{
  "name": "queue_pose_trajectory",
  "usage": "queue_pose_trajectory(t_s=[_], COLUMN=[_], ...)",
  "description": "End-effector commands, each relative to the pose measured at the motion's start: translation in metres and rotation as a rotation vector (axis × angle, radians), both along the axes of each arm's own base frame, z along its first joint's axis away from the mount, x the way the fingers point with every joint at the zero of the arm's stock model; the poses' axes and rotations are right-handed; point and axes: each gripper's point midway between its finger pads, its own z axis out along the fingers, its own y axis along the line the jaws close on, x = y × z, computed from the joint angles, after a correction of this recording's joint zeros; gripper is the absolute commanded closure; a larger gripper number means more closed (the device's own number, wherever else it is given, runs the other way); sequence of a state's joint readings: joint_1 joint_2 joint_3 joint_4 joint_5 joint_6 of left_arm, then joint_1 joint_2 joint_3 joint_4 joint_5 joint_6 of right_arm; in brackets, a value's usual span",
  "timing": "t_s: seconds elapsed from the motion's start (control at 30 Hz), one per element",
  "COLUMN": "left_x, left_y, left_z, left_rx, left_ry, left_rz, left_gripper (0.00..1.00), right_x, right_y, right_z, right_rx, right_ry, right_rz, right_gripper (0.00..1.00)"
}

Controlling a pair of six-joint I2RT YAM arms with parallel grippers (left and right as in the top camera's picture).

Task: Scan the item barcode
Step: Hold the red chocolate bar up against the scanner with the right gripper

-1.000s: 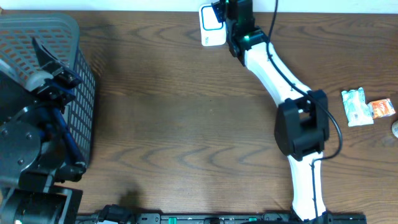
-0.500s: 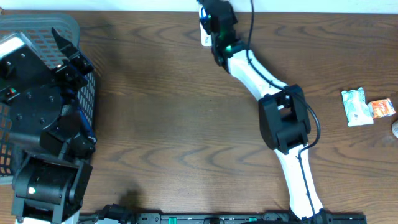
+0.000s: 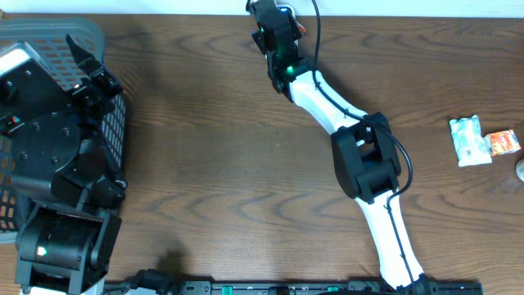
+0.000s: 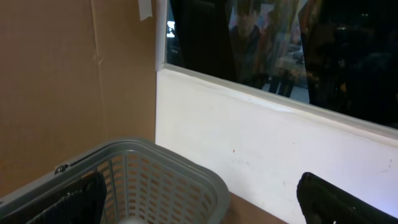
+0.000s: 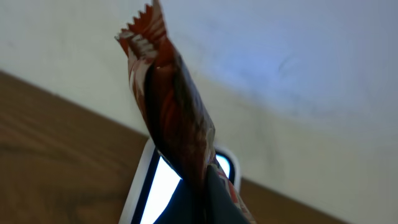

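while at scanner (image 5: 159, 189), packet (image 5: 171, 107) farther left

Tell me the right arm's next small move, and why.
Probably twist the packet slightly so a flat face meets the lit window of the scanner: it is pinched in the shut jaws right in front of it, but seems edge-on.
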State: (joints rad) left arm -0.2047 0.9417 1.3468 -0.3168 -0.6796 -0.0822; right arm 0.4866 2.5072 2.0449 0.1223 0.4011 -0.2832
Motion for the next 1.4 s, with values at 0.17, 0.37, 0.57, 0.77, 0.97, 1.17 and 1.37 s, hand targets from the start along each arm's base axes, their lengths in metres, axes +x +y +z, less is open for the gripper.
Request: queue_pose_trajectory(t_s=[0.17,0.37,0.57,0.77,0.97,1.17,1.37], left_x=[0.0,0.0,0.0,0.0,0.0,0.0,0.0], left_y=[0.001,0.001,0.001,0.001,0.001,0.001,0.001], left_z=[-0.001,-0.001,0.0,0.0,-0.001,-0.001,0.0], left_rx=[-0.008,-0.009,-0.009,-0.009,-0.009,-0.009,-0.009], left_ry=[-0.006,-0.007,-0.009,-0.009,-0.008,-0.008,-0.008], left_rz=[0.005,0.005,0.005,0.005,0.005,0.005,0.005], left_gripper=[0.02,0.02,0.02,0.02,0.02,0.02,0.02], right_x=[-0.013,-0.014,-0.005,0.009,0.016,0.008,-0.028], right_y=[0.03,0.037,0.034,0.017,-0.004,-0.033,-0.106], right_z=[-0.029,-0.023,-0.006,0.022,0.02,0.039,0.069], right_rx=[0.018,0.038,-0.027,-0.121,-0.172,-0.236,-0.353], right_ry=[0.05,0.028,-0.051,-0.17,-0.162,-0.078,0.116], right_rz=[0.021,0.029,0.051,0.054,0.019,-0.058,-0.267], right_gripper=[0.99,0.99,0.99,0.99,0.99,0.99,0.99])
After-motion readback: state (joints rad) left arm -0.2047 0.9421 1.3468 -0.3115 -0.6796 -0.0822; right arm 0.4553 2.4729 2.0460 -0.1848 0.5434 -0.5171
